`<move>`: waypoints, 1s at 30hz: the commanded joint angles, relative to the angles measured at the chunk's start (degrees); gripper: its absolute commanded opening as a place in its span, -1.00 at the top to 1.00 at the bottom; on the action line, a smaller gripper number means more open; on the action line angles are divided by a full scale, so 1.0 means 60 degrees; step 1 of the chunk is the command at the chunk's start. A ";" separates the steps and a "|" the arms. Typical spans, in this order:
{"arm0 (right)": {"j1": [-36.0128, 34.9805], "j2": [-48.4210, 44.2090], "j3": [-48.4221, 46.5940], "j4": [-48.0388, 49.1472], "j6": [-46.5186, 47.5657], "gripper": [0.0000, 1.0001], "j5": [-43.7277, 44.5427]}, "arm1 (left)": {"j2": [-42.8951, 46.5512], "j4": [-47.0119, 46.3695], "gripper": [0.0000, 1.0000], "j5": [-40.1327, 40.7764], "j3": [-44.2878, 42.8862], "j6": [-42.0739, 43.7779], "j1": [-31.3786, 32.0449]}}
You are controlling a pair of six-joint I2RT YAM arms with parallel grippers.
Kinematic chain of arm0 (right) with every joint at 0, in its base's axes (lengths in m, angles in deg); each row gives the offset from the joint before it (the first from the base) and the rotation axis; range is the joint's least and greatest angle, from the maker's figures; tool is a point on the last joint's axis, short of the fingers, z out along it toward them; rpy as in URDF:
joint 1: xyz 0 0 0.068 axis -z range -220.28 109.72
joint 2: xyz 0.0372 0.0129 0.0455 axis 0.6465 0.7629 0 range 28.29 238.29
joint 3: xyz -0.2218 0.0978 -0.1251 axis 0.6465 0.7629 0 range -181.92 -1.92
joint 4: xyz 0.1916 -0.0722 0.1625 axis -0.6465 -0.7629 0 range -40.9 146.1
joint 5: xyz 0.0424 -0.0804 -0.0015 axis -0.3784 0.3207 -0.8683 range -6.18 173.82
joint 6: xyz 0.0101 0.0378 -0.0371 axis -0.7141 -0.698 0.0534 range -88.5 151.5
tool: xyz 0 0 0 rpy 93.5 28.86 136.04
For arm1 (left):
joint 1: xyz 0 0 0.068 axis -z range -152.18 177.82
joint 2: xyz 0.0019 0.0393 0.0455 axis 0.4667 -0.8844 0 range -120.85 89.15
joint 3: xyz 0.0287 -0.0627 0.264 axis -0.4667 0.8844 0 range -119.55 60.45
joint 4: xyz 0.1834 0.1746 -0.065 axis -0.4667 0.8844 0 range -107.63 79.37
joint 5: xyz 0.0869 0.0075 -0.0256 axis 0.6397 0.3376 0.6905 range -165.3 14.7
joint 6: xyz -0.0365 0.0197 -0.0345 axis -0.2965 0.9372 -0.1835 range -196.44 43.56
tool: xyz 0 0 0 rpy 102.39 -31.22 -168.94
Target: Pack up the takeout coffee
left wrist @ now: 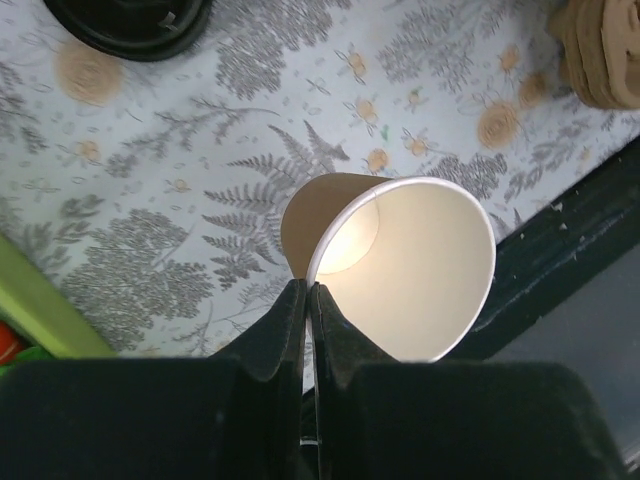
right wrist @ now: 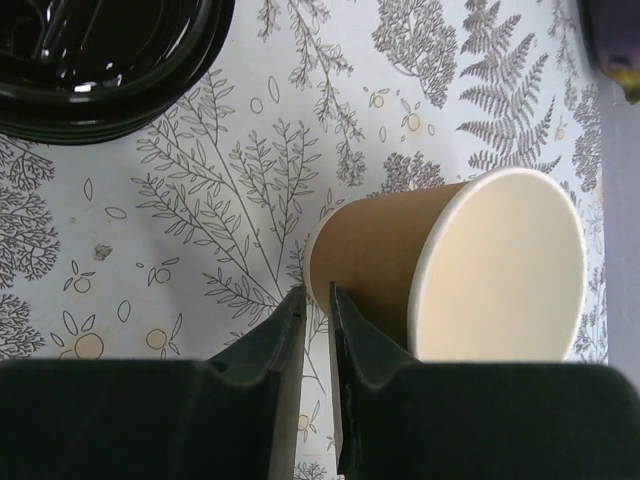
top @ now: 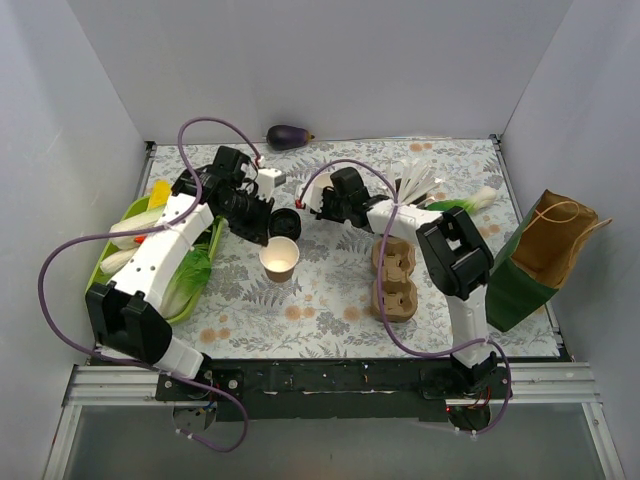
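Left wrist view: open-topped tan paper cup over floral tablecloth mid-table, rim pinched in fully closed left gripper. Second open-topped cup just beyond tips of right gripper, jaws narrowly parted, nothing between. Which cup is takeout coffee: cannot tell. Black lid stack near both.

There are two lidless tan cups, one stack of cardboard carriers, one black lid stack, one green bag and one eggplant.
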 commanded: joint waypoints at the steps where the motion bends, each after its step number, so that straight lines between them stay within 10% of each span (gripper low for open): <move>1: -0.0056 -0.0865 -0.0612 -0.0243 -0.0091 0.50 -0.0681 | 0.1165 -0.0722 1.00 -0.1292 0.1159 0.0367 0.0031; 13: -0.0202 -0.4674 0.0076 -0.2397 -0.1658 -0.08 -0.2471 | 0.1637 -0.3609 1.00 -0.2581 0.4017 0.2023 0.0396; 30: -0.0188 -0.6946 0.2127 -0.2457 -0.1659 -0.18 -0.1667 | -0.0019 -0.4564 1.00 -0.2670 0.3886 0.2506 0.1760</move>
